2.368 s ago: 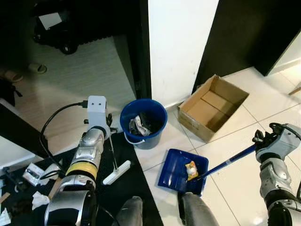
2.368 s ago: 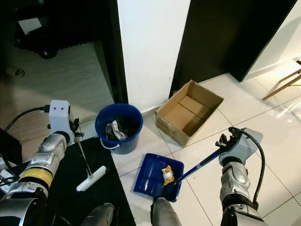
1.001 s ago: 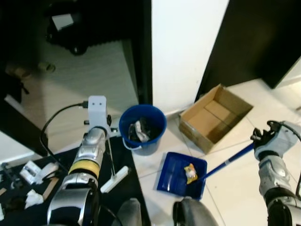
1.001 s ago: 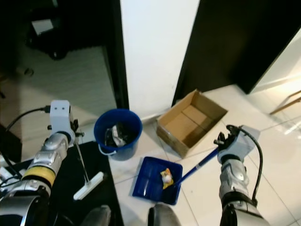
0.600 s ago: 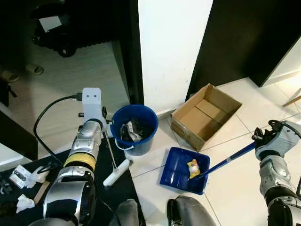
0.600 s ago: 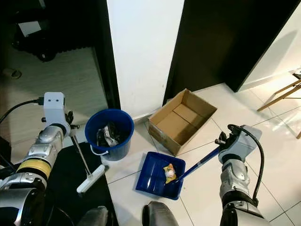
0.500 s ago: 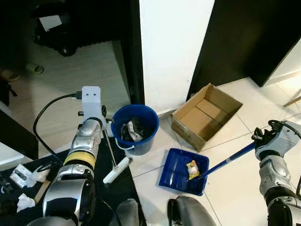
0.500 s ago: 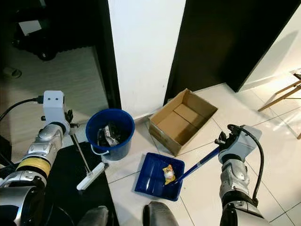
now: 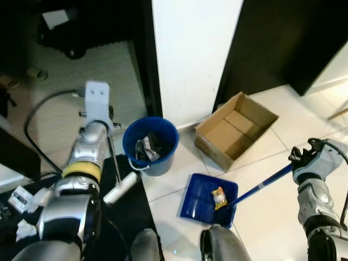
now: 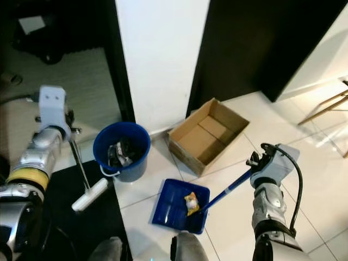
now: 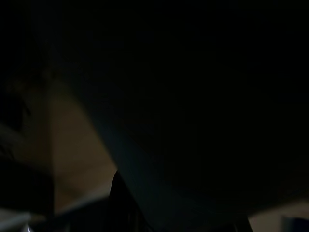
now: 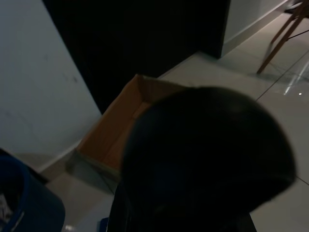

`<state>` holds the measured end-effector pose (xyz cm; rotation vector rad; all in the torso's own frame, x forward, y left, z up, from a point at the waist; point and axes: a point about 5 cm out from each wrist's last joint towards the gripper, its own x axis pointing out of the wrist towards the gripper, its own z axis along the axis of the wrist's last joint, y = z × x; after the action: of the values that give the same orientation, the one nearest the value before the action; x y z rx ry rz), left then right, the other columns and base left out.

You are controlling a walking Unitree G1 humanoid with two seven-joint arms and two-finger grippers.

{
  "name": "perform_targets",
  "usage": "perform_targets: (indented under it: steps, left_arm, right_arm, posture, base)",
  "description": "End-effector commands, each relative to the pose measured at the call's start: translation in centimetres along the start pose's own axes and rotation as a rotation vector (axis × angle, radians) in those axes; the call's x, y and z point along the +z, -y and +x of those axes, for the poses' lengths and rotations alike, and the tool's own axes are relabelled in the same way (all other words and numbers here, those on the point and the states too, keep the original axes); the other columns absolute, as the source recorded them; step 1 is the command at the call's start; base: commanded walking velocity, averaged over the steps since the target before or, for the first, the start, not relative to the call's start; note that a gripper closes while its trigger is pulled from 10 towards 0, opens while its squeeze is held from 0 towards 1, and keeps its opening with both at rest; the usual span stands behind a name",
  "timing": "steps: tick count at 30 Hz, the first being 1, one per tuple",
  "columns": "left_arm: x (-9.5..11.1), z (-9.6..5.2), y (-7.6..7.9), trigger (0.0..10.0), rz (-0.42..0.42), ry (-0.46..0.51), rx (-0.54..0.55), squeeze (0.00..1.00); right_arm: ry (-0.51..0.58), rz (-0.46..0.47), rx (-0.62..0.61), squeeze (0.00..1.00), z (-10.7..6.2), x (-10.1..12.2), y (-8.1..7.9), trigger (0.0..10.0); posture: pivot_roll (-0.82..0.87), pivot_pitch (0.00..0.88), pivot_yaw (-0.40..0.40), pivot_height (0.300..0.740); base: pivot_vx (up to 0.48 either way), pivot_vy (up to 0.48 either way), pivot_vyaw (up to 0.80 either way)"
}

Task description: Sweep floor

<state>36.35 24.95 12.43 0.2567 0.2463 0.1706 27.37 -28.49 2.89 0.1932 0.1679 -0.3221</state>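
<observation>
Dustpan: blue, on tile, yellow scrap inside.
Right gripper: I saw it clamped on the dustpan's handle.
Left gripper: closed around broom stick.
Bucket: blue, beside broom.

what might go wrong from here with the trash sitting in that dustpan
1. The yellow crumpled wrapper lies loose in the flat blue plastic dustpan. The right claw grips only the far end of the long blue handle, so a tilt could spill it.
2. The round blue plastic bucket holds trash already; a careless tip may miss.
3. The left claw's white-headed broom may knock the bucket.
</observation>
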Motion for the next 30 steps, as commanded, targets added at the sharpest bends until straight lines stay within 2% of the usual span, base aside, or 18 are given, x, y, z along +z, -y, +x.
perform_targets:
  steps: [1, 8, 11, 20, 21, 22, 26, 28, 30]
  left_arm:
    - [-1.0, -0.2, -0.7, 10.0, 0.042, -0.017, 0.011, 0.00]
    - [-3.5, -1.1, 1.4, 10.0, 0.045, -0.067, -0.055, 0.00]
    - [-3.8, -1.2, 1.5, 10.0, 0.056, -0.073, -0.059, 0.00]
    - [-6.9, -2.3, 1.5, 10.0, 0.103, -0.160, -0.095, 0.00]
    - [-6.9, -2.3, 1.5, 10.0, 0.103, -0.160, -0.095, 0.00]
    - [-7.1, -2.4, 1.7, 10.0, 0.098, -0.166, -0.102, 0.00]
    - [-7.3, -2.5, 2.1, 10.0, 0.091, -0.170, -0.113, 0.00]
    - [-7.3, -2.5, 2.1, 10.0, 0.091, -0.170, -0.113, 0.00]
    - [-7.5, -2.7, 2.5, 10.0, 0.086, -0.173, -0.125, 0.00]
  right_arm:
    - [0.081, 0.037, 0.022, 0.00, 0.7, 1.6, -0.8, 0.0]
    - [0.160, 0.080, 0.045, 0.00, 1.8, 4.0, -1.8, 0.0]
    - [0.179, 0.093, 0.048, 0.00, 2.0, 4.5, -2.0, 0.0]
    - [0.386, 0.157, 0.112, 0.00, 3.7, 11.6, -3.3, 0.0]
    - [0.386, 0.157, 0.112, 0.00, 3.7, 11.6, -3.3, 0.0]
    - [0.424, 0.162, 0.123, 0.00, 3.9, 13.0, -3.7, 0.0]
    - [0.465, 0.163, 0.139, 0.00, 4.0, 14.4, -4.2, 0.0]
    - [0.465, 0.163, 0.139, 0.00, 4.0, 14.4, -4.2, 0.0]
    - [0.518, 0.155, 0.164, 0.00, 4.1, 16.2, -5.1, 0.0]
  posture:
    - [0.00, 0.059, -0.015, 0.740]
    - [0.00, 0.062, -0.023, 0.740]
    - [0.00, 0.062, -0.025, 0.740]
    - [-0.01, 0.064, -0.033, 0.740]
    - [-0.01, 0.064, -0.033, 0.740]
    - [-0.01, 0.063, -0.036, 0.740]
    - [-0.01, 0.062, -0.038, 0.740]
    - [-0.01, 0.062, -0.038, 0.740]
    - [-0.01, 0.058, -0.041, 0.740]
  base:
    - [0.000, 0.000, 0.00]
    - [0.000, 0.000, 0.00]
    - [0.000, 0.000, 0.00]
    - [0.000, 0.000, 0.00]
    - [0.000, 0.000, 0.00]
    - [0.000, 0.000, 0.00]
    - [0.000, 0.000, 0.00]
    - [0.000, 0.000, 0.00]
    - [0.000, 0.000, 0.00]
